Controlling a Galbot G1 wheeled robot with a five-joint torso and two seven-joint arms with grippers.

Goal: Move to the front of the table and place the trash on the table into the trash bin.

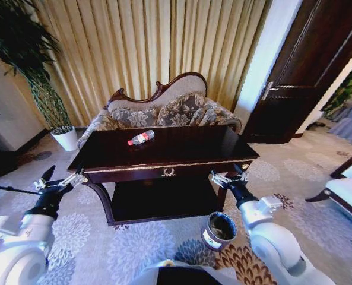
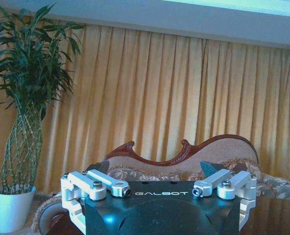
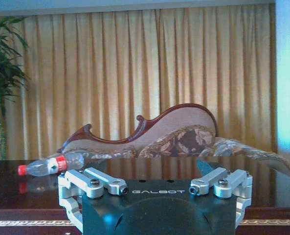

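The dark glossy table (image 1: 181,155) with gold trim stands straight ahead. On its left half lies the trash, a small clear plastic bottle (image 1: 141,138) with a red label, on its side. The right wrist view shows the bottle (image 3: 52,165) lying on the tabletop (image 3: 17,193). The round dark trash bin (image 1: 218,230) with a pale band stands on the carpet in front of the table's right leg. My left gripper (image 1: 60,178) hovers open off the table's front left corner. My right gripper (image 1: 230,176) is open at the front right corner, above the bin.
A patterned sofa (image 1: 164,110) with a carved wooden back sits behind the table, before gold curtains. A white plant pot (image 1: 66,138) stands at the back left, a dark door (image 1: 309,65) at the right, and a white bench (image 1: 349,189) at the right edge.
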